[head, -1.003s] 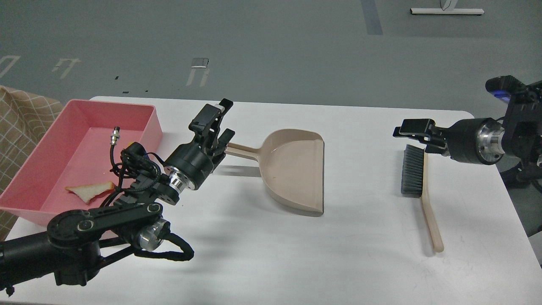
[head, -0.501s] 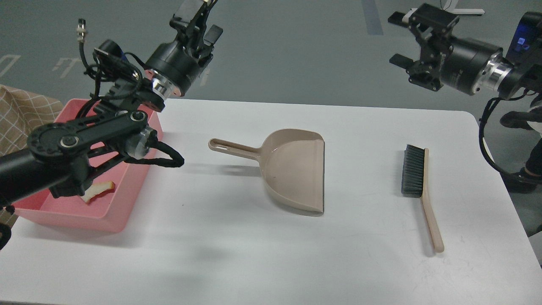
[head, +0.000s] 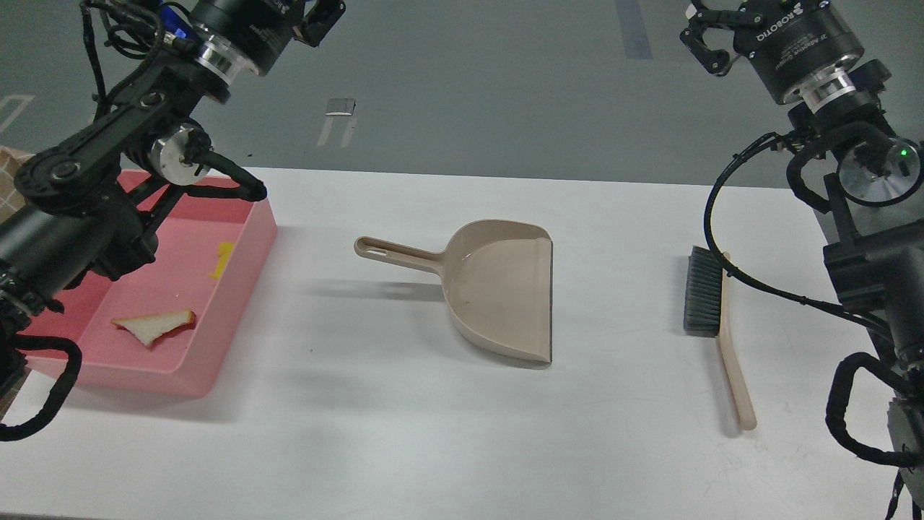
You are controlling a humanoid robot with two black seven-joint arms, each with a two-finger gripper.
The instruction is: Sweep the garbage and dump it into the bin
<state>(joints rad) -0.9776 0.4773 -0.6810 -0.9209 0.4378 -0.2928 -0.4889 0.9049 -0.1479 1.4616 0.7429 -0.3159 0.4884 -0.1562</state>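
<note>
The pink bin [head: 249,249] stands at the table's left edge. Inside it lie the white bread slice [head: 153,326] with tan crust and the yellow sponge piece [head: 222,258]. My left gripper [head: 323,14] is raised high above the bin's far corner, and its fingertips are cut off by the top edge of the view. My right gripper [head: 704,36] is raised high at the top right, above the table's far edge. Only part of its fingers shows. Neither gripper holds anything that I can see.
A beige dustpan [head: 498,289] lies empty mid-table with its handle pointing left. A brush [head: 711,310] with dark bristles and a beige handle lies on the table at the right. My left arm links hang over the bin's far-left part.
Both arms have risen toward the top of the view. The left gripper no longer hides the end of the dustpan handle. The yellow sponge piece is now uncovered.
</note>
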